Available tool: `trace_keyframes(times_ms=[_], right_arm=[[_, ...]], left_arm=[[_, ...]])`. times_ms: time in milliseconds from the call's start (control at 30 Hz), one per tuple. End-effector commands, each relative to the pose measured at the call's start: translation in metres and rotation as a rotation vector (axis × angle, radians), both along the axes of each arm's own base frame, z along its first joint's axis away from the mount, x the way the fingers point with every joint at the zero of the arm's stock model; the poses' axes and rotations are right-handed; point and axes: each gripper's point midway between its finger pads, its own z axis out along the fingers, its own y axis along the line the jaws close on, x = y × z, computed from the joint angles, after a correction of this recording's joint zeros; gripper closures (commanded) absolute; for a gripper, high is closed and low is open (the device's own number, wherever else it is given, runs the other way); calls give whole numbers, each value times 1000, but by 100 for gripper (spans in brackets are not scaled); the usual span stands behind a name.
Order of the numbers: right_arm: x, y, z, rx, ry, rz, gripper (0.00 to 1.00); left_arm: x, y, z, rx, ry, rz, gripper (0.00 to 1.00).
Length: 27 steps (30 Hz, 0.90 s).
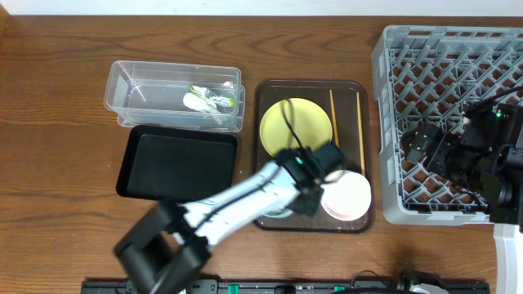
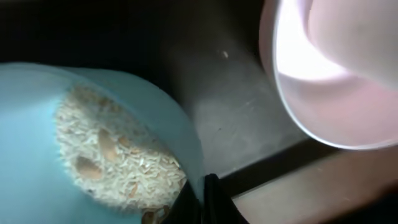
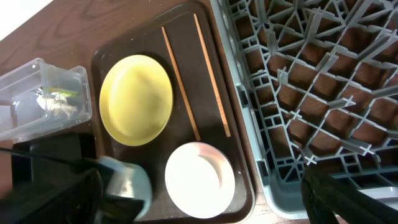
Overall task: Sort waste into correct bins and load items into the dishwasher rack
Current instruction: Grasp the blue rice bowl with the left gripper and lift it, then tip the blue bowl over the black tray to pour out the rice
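Note:
My left gripper [image 1: 301, 200] is shut on the rim of the light-blue bowl [image 2: 31, 112], which holds white rice with brownish scraps [image 2: 118, 149]. The bowl is held up over the front of the brown serving tray [image 1: 270, 91], beside the pinkish-white bowl [image 1: 347, 196]. The yellow plate [image 1: 296, 124] and two chopsticks [image 1: 333, 114] lie in the same tray. The clear tub [image 1: 131, 90] holds the green wrapper [image 1: 219, 96] and the white scrap [image 1: 196, 101]. The black tray [image 1: 176, 163] has nothing in it. My right gripper [image 1: 421, 147] hovers open over the grey rack [image 1: 441, 73]. The white cup is out of view.
The rack fills the right side of the table, its left wall close to the serving tray's right edge. The clear tub and black tray lie left of the serving tray. My left arm reaches in from the front across the tray's front left corner.

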Motion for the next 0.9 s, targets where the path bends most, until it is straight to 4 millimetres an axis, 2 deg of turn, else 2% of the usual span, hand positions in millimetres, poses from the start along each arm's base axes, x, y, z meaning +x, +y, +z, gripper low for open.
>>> trace_keyframes(times_ms=[0, 100, 233, 400, 533, 700, 867], right_arm=[[-1, 1, 0, 4, 3, -1, 1], [-1, 1, 0, 4, 3, -1, 1], [-1, 1, 0, 4, 3, -1, 1], [0, 1, 0, 4, 2, -1, 1], [0, 1, 0, 4, 2, -1, 1], [-1, 1, 0, 5, 3, -1, 1], [-1, 1, 0, 5, 7, -1, 1]], left_arm=[[27, 2, 62, -219, -25, 41, 94], [50, 29, 95, -368, -2, 145, 94], [65, 64, 115, -537, 75, 226, 94], [78, 108, 120, -746, 136, 284, 94], [86, 135, 128, -971, 128, 303, 94], [90, 167, 131, -1200, 140, 408, 94], [93, 192, 128, -1278, 123, 507, 94]])
